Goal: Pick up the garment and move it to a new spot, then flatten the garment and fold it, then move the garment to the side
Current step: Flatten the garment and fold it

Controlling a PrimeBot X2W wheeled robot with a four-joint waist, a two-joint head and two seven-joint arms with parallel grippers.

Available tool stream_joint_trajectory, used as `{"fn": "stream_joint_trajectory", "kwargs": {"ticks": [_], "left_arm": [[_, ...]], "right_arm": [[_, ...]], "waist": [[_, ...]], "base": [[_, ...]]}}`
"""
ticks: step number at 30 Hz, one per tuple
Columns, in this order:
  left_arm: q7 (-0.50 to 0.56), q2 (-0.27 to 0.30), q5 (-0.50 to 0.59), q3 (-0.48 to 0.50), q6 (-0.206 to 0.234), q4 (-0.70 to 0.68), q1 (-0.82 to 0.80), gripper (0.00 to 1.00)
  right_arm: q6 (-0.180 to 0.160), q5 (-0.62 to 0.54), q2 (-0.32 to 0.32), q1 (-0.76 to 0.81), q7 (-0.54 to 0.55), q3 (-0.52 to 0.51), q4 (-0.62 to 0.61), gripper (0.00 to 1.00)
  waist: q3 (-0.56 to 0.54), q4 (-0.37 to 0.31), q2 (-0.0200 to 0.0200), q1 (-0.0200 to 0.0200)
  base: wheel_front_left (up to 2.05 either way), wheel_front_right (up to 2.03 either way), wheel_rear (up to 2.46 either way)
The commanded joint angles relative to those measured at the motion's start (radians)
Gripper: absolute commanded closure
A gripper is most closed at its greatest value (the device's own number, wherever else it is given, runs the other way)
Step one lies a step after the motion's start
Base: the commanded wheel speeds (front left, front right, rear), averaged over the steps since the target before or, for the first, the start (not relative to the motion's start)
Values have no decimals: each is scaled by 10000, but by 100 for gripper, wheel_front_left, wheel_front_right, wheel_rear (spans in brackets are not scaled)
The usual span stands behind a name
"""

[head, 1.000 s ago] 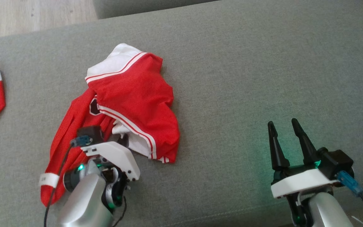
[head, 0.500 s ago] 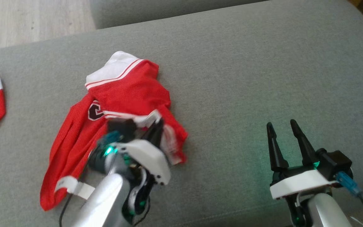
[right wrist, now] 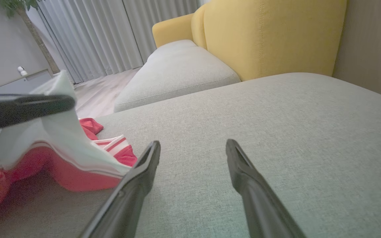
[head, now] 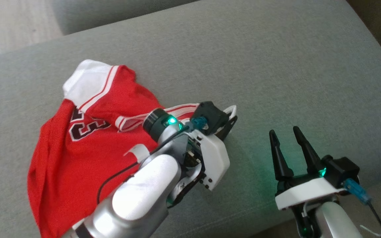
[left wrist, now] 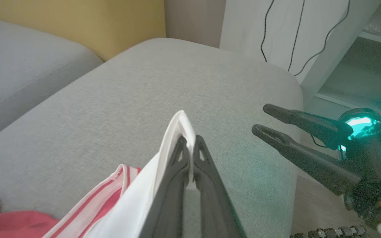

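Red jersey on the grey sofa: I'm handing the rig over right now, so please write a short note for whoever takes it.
Left gripper: jaws shut on the jersey's white edge, lifted off the cushion.
Right gripper: jaws open, holding nothing, beside the lifted edge.
Jersey: mostly rumpled on the cushion, number side up.
Done: garment grasped.
Left: carry it to a new spot, flatten, fold, move it aside.
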Motion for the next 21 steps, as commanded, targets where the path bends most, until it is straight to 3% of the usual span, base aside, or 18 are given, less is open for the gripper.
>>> {"fn": "stream_joint_trajectory", "kwargs": {"ticks": [1,2,3,4,5,6,7,14,21], "left_arm": [[-257,-51,-88,91,3,129,-561,100],[-368,-73,-237,-12,56,364,-579,100],[-549,-83,-525,-146,97,464,-544,89],[-549,-83,-525,-146,97,464,-544,89],[-731,-88,-958,-348,170,421,-466,60],[-878,-90,-1349,-611,247,346,-415,11],[-1021,-91,-1803,-890,274,227,-356,0],[-1725,-95,-3872,-2461,685,-452,-402,0],[-2582,-76,-4370,-2430,1365,-517,-461,0]], "right_arm": [[-7,91,-21,-444,-132,240,-249,0],[-7,129,-21,-464,-134,228,-254,0],[-7,164,-20,-469,-135,204,-263,0],[-7,164,-20,-469,-135,204,-263,0],[-7,176,-20,-450,-135,171,-267,0],[-7,175,-20,-427,-136,134,-275,0],[-7,165,-20,-407,-136,92,-289,0],[-7,-10,-19,-350,-138,-248,-363,0],[-7,-170,-19,-302,-138,-414,-485,0]], "waist": [[200,-307,0,-1],[243,-378,0,-1],[241,-446,0,-1],[241,-446,0,-1],[233,-483,0,-1],[237,-505,0,-1],[252,-510,0,-1],[175,-151,0,-1],[23,405,0,-1]], "base": [[0,0,0],[0,0,0],[0,0,0],[0,0,0],[0,0,0],[0,0,0],[0,0,0],[0,0,0],[0,0,0]]}}
